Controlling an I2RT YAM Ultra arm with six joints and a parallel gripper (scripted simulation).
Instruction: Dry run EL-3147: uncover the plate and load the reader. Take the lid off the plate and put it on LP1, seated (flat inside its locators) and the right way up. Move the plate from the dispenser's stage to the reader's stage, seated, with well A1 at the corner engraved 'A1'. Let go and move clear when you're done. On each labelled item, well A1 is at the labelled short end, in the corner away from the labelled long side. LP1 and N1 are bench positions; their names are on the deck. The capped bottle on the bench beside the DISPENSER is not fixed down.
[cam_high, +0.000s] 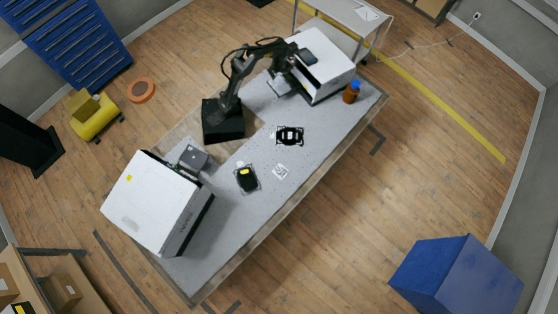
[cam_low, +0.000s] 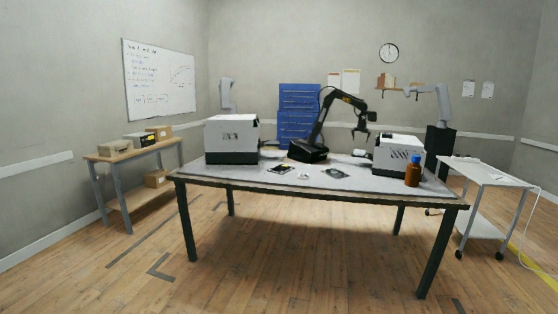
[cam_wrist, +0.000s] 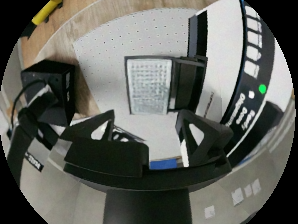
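The arm (cam_high: 235, 80) stands on a black base (cam_high: 223, 131) near the back edge of the surface (cam_high: 320, 130) and reaches toward the dispenser (cam_high: 325, 57), the smaller white box at the right end. Its end effector (cam_low: 360, 133) hangs above the plate (cam_wrist: 149, 84), fingers spread wide with nothing between them.

In the wrist view the plate lies straight below, a pale rectangle with fine rows of wells showing, on the dispenser's stage just beside the dispenser's dark front. Whether its lid is on I cannot tell from these views. From above, the stage (cam_high: 280, 86) shows as a light tray sticking out at the dispenser's front, partly hidden by the arm.

The bottle (cam_high: 352, 92), brown with a blue cap, stands upright on the surface beside the dispenser. Near the middle of the surface are 2 marked bench spots: a black-framed one (cam_high: 289, 135) and another (cam_high: 247, 179) carrying a dark item with a yellow label. The reader (cam_high: 155, 202), the large white box, sits at the left end, with its grey stage (cam_high: 193, 158) on the side facing the arm's base.
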